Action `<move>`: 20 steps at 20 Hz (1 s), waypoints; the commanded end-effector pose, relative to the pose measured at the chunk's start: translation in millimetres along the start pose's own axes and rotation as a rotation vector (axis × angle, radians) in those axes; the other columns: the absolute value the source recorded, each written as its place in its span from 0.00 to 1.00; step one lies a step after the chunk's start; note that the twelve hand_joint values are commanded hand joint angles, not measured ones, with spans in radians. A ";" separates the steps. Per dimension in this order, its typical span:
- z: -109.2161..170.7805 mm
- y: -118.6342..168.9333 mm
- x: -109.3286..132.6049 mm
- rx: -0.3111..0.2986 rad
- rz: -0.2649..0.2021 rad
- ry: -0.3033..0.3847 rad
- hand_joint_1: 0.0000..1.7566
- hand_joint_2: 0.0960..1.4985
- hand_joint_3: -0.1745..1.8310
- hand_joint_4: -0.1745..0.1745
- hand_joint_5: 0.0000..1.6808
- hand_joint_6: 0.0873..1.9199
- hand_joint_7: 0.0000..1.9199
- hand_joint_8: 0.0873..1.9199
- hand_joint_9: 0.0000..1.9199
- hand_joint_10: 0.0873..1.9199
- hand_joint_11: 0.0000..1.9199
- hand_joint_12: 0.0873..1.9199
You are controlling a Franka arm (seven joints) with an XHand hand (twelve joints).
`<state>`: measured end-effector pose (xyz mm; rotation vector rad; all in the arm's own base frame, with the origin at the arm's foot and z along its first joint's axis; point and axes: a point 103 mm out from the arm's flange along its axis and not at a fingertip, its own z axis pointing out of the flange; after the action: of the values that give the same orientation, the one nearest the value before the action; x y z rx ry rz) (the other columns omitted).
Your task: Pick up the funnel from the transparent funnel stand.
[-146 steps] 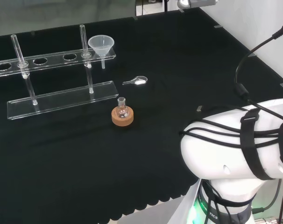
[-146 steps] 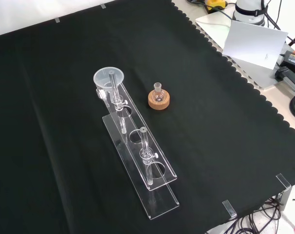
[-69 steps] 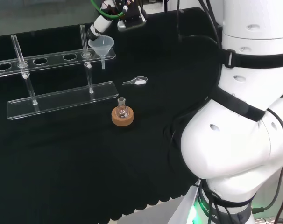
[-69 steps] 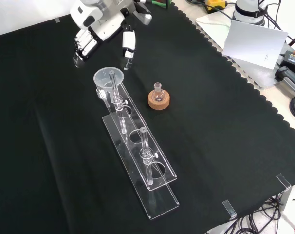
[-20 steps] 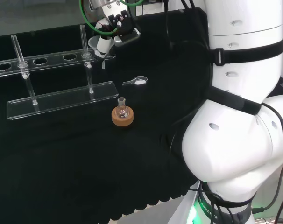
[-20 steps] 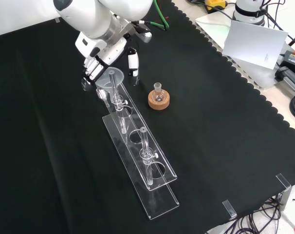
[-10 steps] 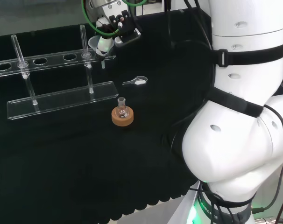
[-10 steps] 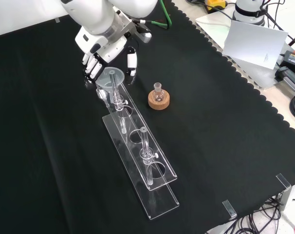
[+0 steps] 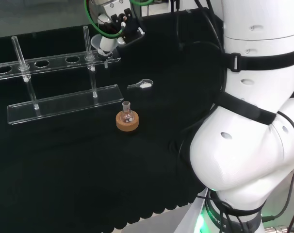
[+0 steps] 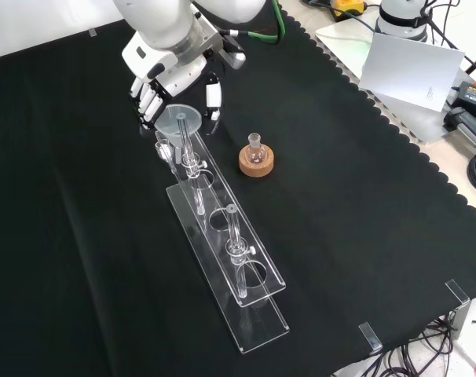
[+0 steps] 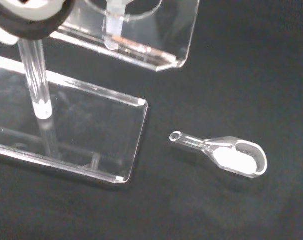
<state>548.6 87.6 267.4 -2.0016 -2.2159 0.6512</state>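
1. The hand (image 10: 169, 69) is closing on the funnel (image 10: 179, 119): fingers are sitting at the bowl's 10 o'clock in the front view, the thumb at its 2 o'clock, curled around the rim.
2. Compared with 0.5 s ago, the funnel is riding higher in the front view, and in the head view the hand has risen a little with it. My read: the lift out of the stand is starting.
3. In the wrist view the funnel's stem (image 11: 113, 20) is still passing through the end hole of the top plate, so it is not clear of the transparent funnel stand (image 10: 254, 276) yet.
4. Task judgement: the grasp looks done and extraction is partway; a straight upward pull is still needed.
5. Funnel location: at the stand's far end, at 10 o'clock from the small flask (image 10: 256, 151) in the front view, held in the hand.
6. Counts: 1 funnel, 1 stand with 2 upright rods, and 1 small flask on 1 cork ring (image 10: 257, 163).
7. Also 1 clear scoop (image 11: 225, 155) holding white powder is lying on the cloth (image 10: 364, 236), at 1 o'clock from the flask in the head view.
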 end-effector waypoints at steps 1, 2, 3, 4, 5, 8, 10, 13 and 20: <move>-24.7 -12.4 -6.3 -0.008 0.015 -0.021 0.46 0.44 0.33 0.47 0.32 0.30 0.26 0.35 0.41 0.25 0.28 0.64; -30.1 -16.0 -7.5 -0.008 0.018 -0.026 0.46 0.45 0.33 0.47 0.32 0.31 0.26 0.35 0.41 0.25 0.28 0.64; -35.7 -20.2 -9.1 -0.005 0.020 -0.028 0.46 0.45 0.33 0.47 0.32 0.31 0.26 0.35 0.41 0.25 0.28 0.64; -41.0 -25.0 -10.6 -0.003 0.021 -0.031 0.46 0.45 0.33 0.47 0.32 0.31 0.26 0.35 0.42 0.25 0.28 0.64; -45.8 -29.8 -11.9 0.001 0.024 -0.036 0.46 0.45 0.33 0.47 0.33 0.32 0.26 0.35 0.42 0.25 0.28 0.64; -58.3 -46.5 -16.6 0.001 0.041 -0.043 0.46 0.45 0.33 0.48 0.34 0.33 0.27 0.36 0.44 0.26 0.29 0.64; -65.3 -60.1 -19.7 0.000 0.053 -0.046 0.46 0.44 0.33 0.48 0.35 0.34 0.29 0.36 0.46 0.26 0.29 0.64; -70.3 -78.8 -24.5 0.003 0.073 -0.045 0.46 0.44 0.34 0.47 0.35 0.35 0.32 0.36 0.48 0.25 0.30 0.63; -72.0 -118.5 -33.5 0.000 0.119 -0.040 0.47 0.44 0.35 0.46 0.37 0.36 0.34 0.36 0.50 0.25 0.32 0.62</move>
<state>498.8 75.6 370.7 -2.1085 -2.1811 0.6921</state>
